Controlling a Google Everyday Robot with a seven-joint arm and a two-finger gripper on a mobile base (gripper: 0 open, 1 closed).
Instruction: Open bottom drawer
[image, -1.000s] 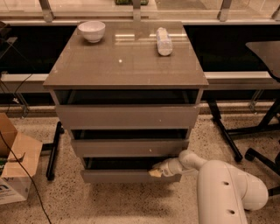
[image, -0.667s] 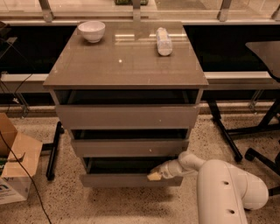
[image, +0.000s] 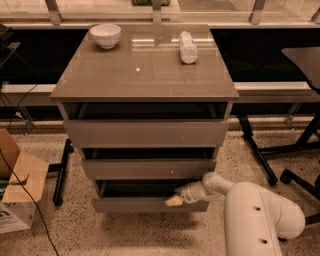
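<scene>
Slightly nearer than a second earlier, the drawer (image: 140, 205) was found drawn out.
In the camera view it was judged partly opened, lowest of three fronts, with travel left. One gripper (image: 175, 201) was set at its top edge, right of centre; its grip could not be told. One bowl (image: 105, 35) and one bottle (image: 188, 47) were counted on the cabinet (image: 145, 75).

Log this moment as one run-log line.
task: open bottom drawer | gripper: at top edge of drawer front, right of centre | drawer: dark gap showing above front
</scene>
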